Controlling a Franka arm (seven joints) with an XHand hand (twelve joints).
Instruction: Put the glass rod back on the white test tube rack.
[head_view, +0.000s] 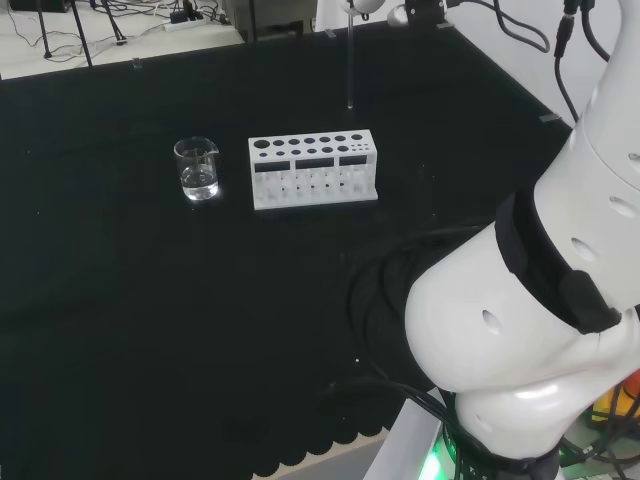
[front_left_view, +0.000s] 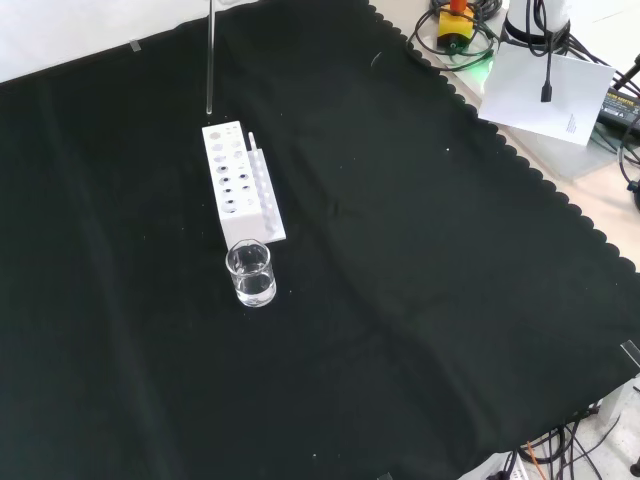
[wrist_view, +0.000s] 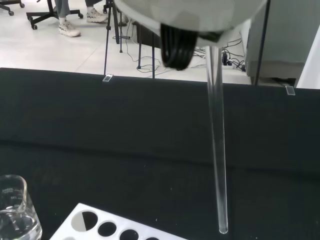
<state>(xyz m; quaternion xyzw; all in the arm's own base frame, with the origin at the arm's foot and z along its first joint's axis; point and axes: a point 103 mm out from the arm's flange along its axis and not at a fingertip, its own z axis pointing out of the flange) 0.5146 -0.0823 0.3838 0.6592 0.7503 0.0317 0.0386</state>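
Head view, left to right: glass beaker (head_view: 197, 168) with a little clear liquid, white test tube rack (head_view: 313, 169) just beside it, glass rod (head_view: 351, 60) hanging upright above the rack's right end, clear of it, hand (head_view: 362, 5) at its top, grip cannot be told.

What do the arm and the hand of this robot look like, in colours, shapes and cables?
In the head view the arm has big, rounded, glossy white links, with a black band at one joint and small dark holes in the shell. Black cables run beside its base, where a green light glows. In the wrist view the hand shows as a blurred white underside with a bundle of black cables below it.
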